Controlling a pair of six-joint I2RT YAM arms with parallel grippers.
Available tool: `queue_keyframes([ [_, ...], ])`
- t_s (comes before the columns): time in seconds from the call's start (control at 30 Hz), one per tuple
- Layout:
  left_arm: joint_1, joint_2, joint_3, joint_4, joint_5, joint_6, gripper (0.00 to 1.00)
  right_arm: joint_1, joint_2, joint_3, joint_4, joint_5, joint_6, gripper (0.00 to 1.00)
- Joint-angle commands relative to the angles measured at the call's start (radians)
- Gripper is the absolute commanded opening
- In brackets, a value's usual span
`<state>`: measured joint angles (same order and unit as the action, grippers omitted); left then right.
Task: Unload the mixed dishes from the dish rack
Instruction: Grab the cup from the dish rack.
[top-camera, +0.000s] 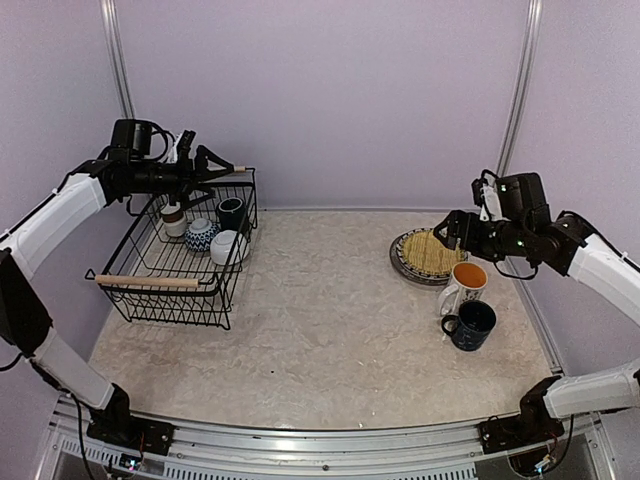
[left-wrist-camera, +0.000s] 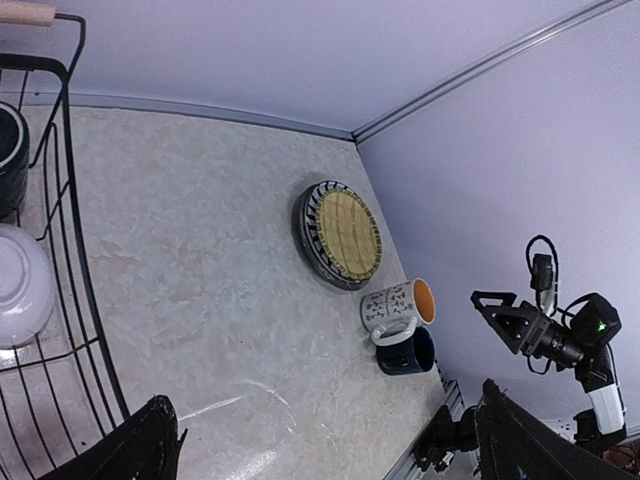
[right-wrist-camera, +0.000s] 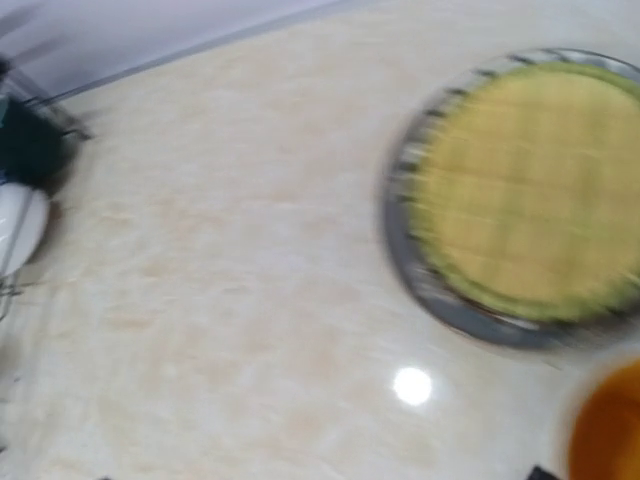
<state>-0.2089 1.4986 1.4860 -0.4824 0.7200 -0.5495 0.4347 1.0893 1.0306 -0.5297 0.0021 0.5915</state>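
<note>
**HAZARDS (judged)**

1. Upper left of the overhead view. The left tool (top-camera: 222, 168) stands wide open, grasping nothing, above the far end of the dish rack (top-camera: 175, 302).
   - Four pieces crowd that end: small brown-white cup (top-camera: 173, 220), blue-patterned cup (top-camera: 200, 235), dark mug (top-camera: 231, 212) and white bowl (top-camera: 225, 247). They sit close together.
   - A finger lowered into so tight a cluster could shove a neighbouring piece.
   - It could also snag a wire or the far wooden handle (top-camera: 240, 168) and drag or tip the rack.
2. Centre. There is bare surface (top-camera: 320, 330) between rack and unloaded pieces, so a slipped piece would drop onto a hard top.
3. Right of centre. The yellowish woven-look plate (top-camera: 432, 253) lies on the striped plate (left-wrist-camera: 303, 228).
   - The white orange-lined mug (top-camera: 466, 283) is just beside them. The dark blue mug (top-camera: 473, 324) sits close against it, and whether they touch cannot be told.
   - A low sweep of the right tool (top-camera: 445, 232) could clip a mug rim.
   - Its jaws appear parted with nothing between them.
   - The right wrist view is blurred and confirms little.

**POSITIONS**

- The remaining rack pieces lie below the left tool in the frame, apart from it. The dark mug is nearest.
- The right tool hovers over the right edge of the woven plate, clear of it. Both mugs lie lower in the frame.
</note>
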Motion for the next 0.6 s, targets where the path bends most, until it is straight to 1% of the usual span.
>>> queue_keyframes([
  [0.0, 0.038, 0.050, 0.041, -0.089, -0.138, 0.072, 0.97, 0.112, 0.095, 0.036, 0.127, 0.044, -0.033, 0.87],
  [0.1, 0.050, 0.089, 0.061, -0.130, -0.230, 0.114, 0.97, 0.180, 0.160, 0.063, 0.128, 0.120, -0.055, 0.87],
  [0.17, 0.049, 0.119, 0.074, -0.154, -0.305, 0.141, 0.97, 0.209, 0.196, 0.067, 0.135, 0.132, -0.071, 0.88],
  [0.3, 0.048, 0.186, 0.125, -0.177, -0.448, 0.155, 0.97, 0.230, 0.218, 0.051, 0.165, 0.128, -0.094, 0.89],
  [0.43, 0.051, 0.296, 0.237, -0.225, -0.549, 0.154, 0.98, 0.230, 0.195, 0.020, 0.199, 0.123, -0.112, 0.90],
  [0.57, 0.049, 0.435, 0.394, -0.273, -0.623, 0.169, 0.99, 0.230, 0.146, -0.009, 0.211, 0.131, -0.127, 0.92],
])
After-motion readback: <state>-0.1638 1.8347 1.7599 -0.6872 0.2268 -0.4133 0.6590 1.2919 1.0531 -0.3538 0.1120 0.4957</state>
